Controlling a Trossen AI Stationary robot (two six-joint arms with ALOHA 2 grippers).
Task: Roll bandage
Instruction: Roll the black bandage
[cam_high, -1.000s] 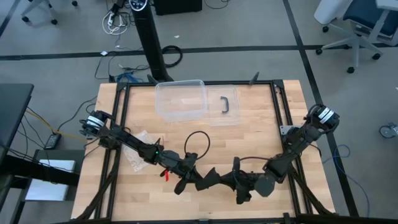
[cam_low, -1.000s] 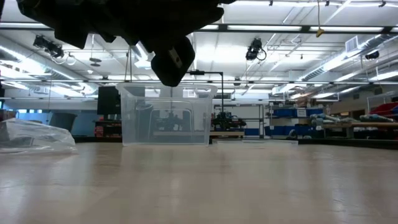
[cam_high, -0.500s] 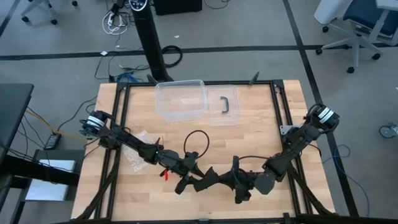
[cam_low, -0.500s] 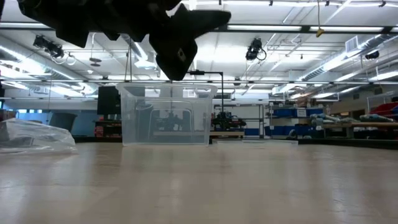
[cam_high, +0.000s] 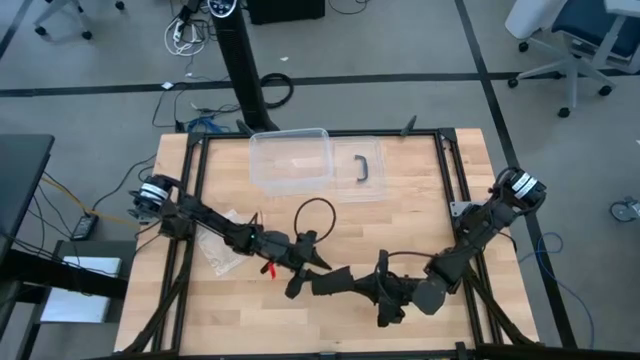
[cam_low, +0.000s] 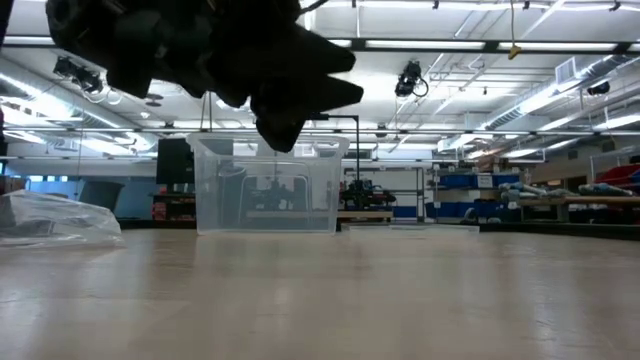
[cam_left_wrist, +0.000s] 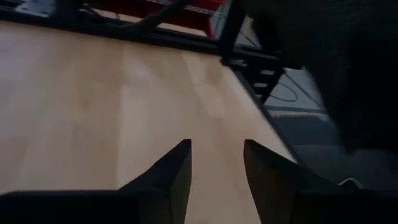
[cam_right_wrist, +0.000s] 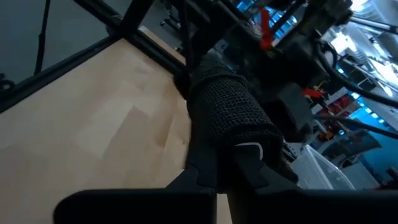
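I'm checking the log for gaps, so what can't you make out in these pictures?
High view: where the bandage ends; it is black against the dark left arm and right arm.
Low view: which arm is which; the dark mass is cut off by the top edge.
Left wrist view: the dark blur beyond the open jaws, arm or fabric.

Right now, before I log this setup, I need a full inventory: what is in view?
bandage: one, black, rolled, in the right gripper above the table's front middle
clear box: one, transparent, table's far side
lid: one, clear with black handle, beside the box
plastic bag: one, clear, crinkly, left side of table
table: one, light wood
left gripper: open, empty, next to the bandage
right gripper: shut on the bandage
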